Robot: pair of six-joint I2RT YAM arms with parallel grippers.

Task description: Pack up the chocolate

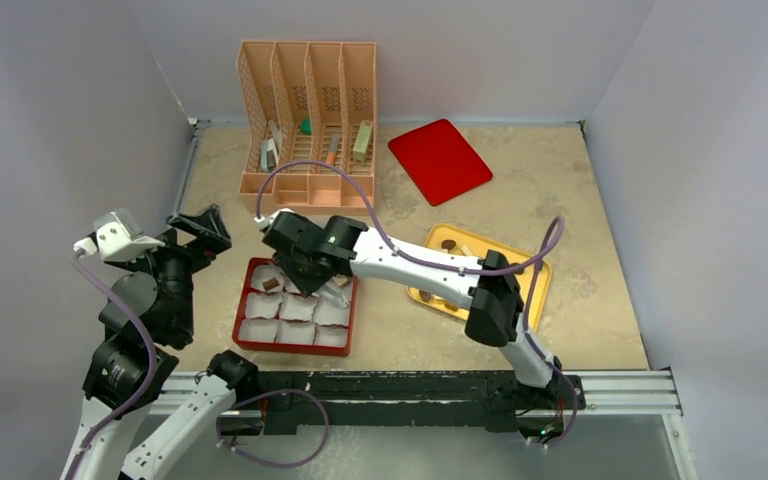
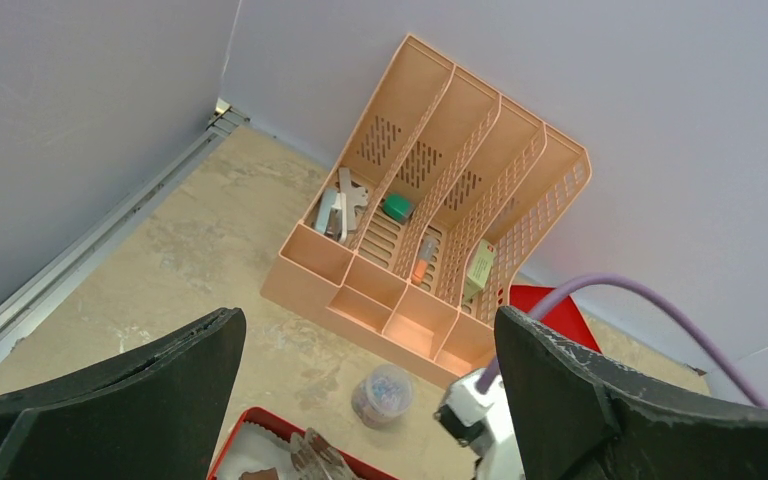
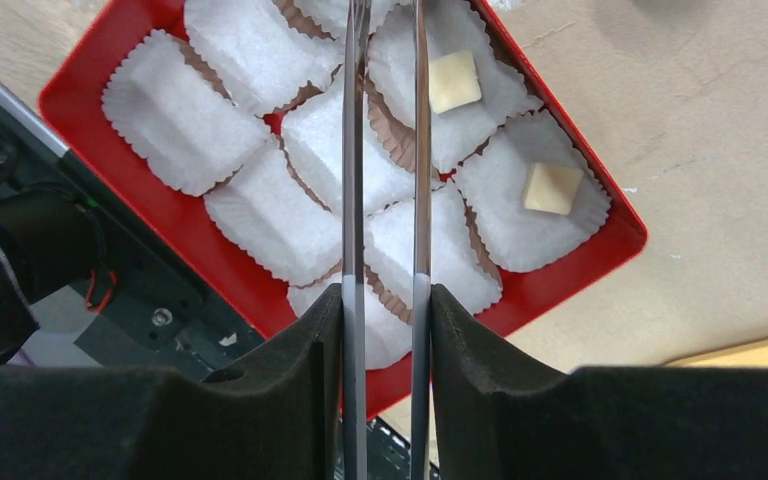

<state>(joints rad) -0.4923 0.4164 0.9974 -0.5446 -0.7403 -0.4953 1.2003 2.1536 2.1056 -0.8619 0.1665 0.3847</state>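
Observation:
A red box (image 1: 250, 343) holds white paper cups. In the right wrist view two cream-white square chocolates (image 3: 454, 81) (image 3: 552, 188) lie in two cups of the red box (image 3: 120, 126). In the top view a brown chocolate (image 1: 271, 284) sits in a far-left cup, and more pieces (image 1: 448, 243) lie on the yellow tray (image 1: 533, 287). My right gripper (image 1: 310, 272) (image 3: 387, 300) is shut on thin tongs (image 3: 353, 150) over the box; the tong tips are out of view. My left gripper (image 1: 200, 228) (image 2: 370, 350) is open and empty, left of the box.
A peach desk organizer (image 1: 308, 110) (image 2: 430, 230) with small items stands at the back. A red lid (image 1: 440, 160) lies to its right. A small clear jar (image 2: 384, 393) stands between the organizer and the box. Grey walls close in on three sides.

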